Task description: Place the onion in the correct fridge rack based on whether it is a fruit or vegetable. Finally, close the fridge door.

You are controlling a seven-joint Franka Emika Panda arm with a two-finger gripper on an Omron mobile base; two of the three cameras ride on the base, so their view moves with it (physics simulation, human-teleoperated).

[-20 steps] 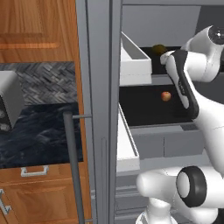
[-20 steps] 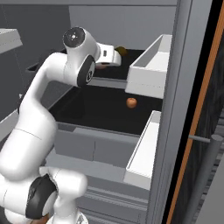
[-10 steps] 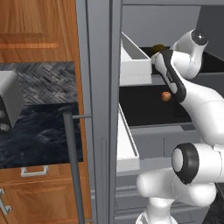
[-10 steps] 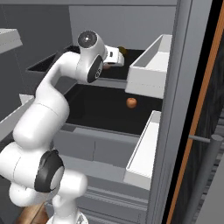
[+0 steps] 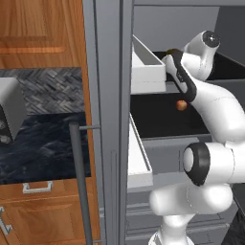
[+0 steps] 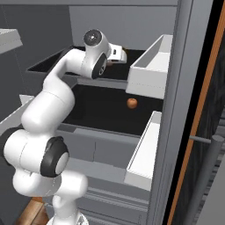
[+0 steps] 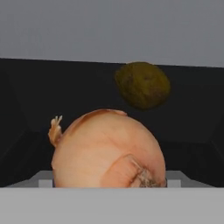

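Observation:
The onion, tan-brown and papery, sits close at the bottom of the hand view, held between my fingers, whose tips are hidden behind it. My gripper is shut on the onion just above the upper fridge rack, a black shelf. In the left base view the gripper is beside the white door bin. The fridge door stands wide open, its bar handle toward me.
A dark olive-yellow round item lies on the same rack just behind the onion. A small orange-red ball rests on the lower black rack. White bins on the door jut out beside the arm.
The arm has swung further into the fridge, and the hand with the onion has moved deeper over the upper rack. The orange-red ball and the door have stayed put.

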